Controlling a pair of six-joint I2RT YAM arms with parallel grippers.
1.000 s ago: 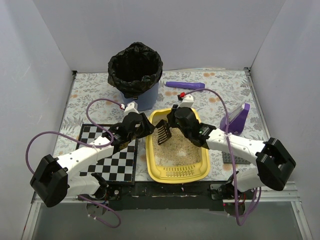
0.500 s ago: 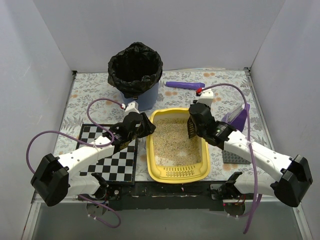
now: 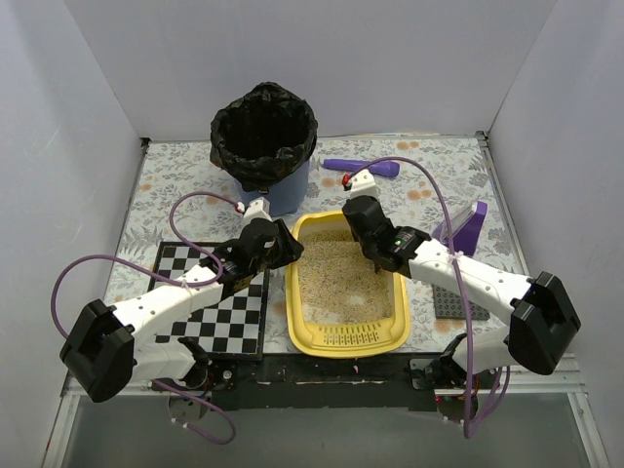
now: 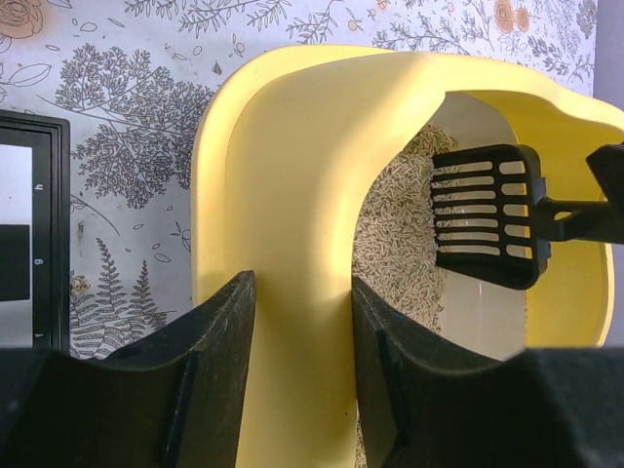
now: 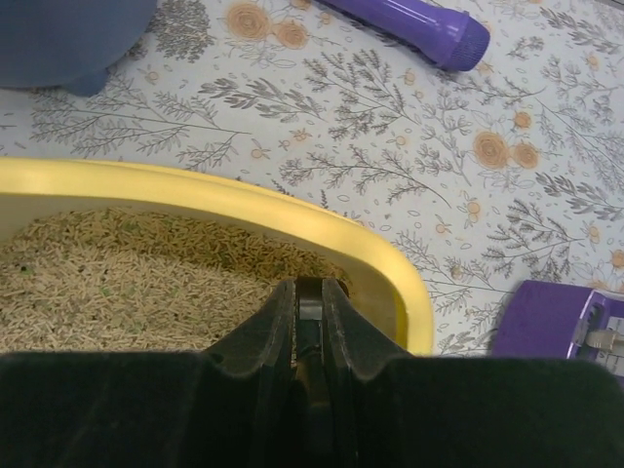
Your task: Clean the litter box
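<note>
The yellow litter box (image 3: pixel 346 338) lies in the middle of the table with beige litter (image 3: pixel 336 278) in it. My left gripper (image 3: pixel 289 252) is shut on its left rim; in the left wrist view the two fingers (image 4: pixel 219 351) press either side of the yellow wall (image 4: pixel 292 244). My right gripper (image 3: pixel 378 263) is low over the far right corner of the box, shut on the handle of the black slotted scoop (image 4: pixel 485 226). In the right wrist view the handle (image 5: pixel 309 310) sits between the closed fingers, above the litter (image 5: pixel 127 283) and near the rim (image 5: pixel 375 255).
A blue bin with a black bag (image 3: pixel 263 136) stands behind the box. A purple cylinder (image 3: pixel 363 168) lies at the back, a purple device (image 3: pixel 460 232) at the right, a grey plate (image 3: pixel 456 308) near it. A checkerboard (image 3: pixel 216 304) lies to the left.
My right arm swung the scoop from the far left of the box to its right side, then moved back a little to the left. The left gripper has kept hold of the rim.
</note>
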